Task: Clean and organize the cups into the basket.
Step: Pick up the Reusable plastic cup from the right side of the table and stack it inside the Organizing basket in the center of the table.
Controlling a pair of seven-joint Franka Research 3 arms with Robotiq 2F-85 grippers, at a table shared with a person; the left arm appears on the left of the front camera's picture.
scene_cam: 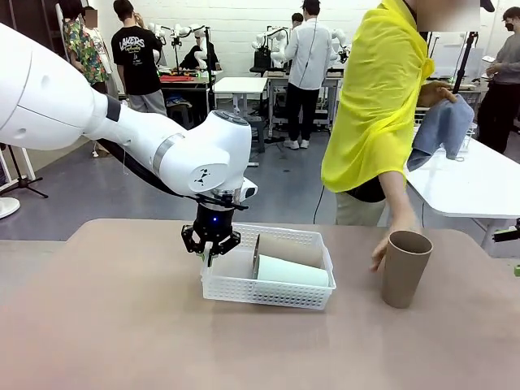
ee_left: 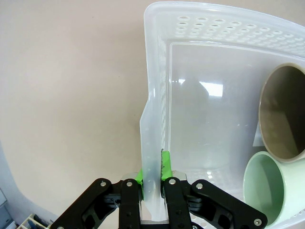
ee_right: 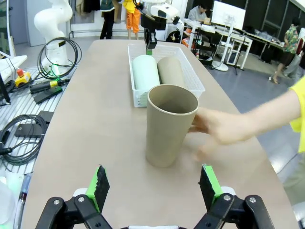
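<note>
The white lattice basket (scene_cam: 244, 286) lies mid-table with a mint green cup (scene_cam: 292, 271) and a brown-taupe cup (scene_cam: 284, 249) lying on their sides in it. My left gripper (scene_cam: 210, 250) is shut on the basket's left rim (ee_left: 155, 143), its green pads (ee_left: 166, 163) pinching the wall. Both cups' open mouths show in the left wrist view, the brown cup (ee_left: 283, 112) above the mint cup (ee_left: 274, 188). A third brown-taupe cup (scene_cam: 404, 269) stands upright to the basket's right, with the person's hand (scene_cam: 380, 250) beside it. My right gripper (ee_right: 153, 188) is open, in front of that cup (ee_right: 169, 125).
The person in a yellow top stands at the far side holding a blue-grey cloth (scene_cam: 445, 130) in the other hand. Cables (ee_right: 28, 129) and tools lie beside the table in the right wrist view. The table's left half (scene_cam: 97, 309) is bare.
</note>
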